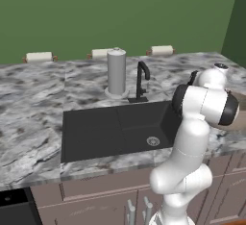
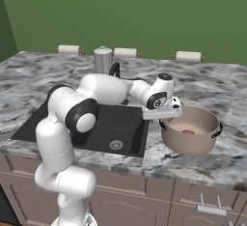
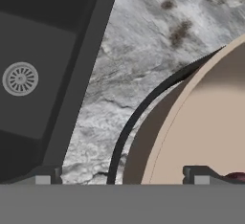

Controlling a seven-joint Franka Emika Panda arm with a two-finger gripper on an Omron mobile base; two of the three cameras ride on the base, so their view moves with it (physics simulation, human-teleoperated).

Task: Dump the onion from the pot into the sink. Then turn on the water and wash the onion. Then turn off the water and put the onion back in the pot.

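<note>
The tan pot stands on the marbled counter just right of the black sink. Inside it, on the bottom, lies the small reddish onion. My gripper hovers open at the pot's left rim. In the hand view the gripper straddles the pot's dark side handle: one fingertip is outside, the other is over the pot beside the onion. Nothing is held. No water runs from the black faucet.
A tall grey cylinder stands behind the sink, left of the faucet. The round metal drain sits in the basin's right half. Several paper rolls line the back wall. My arm hides most of the pot in the left base view.
</note>
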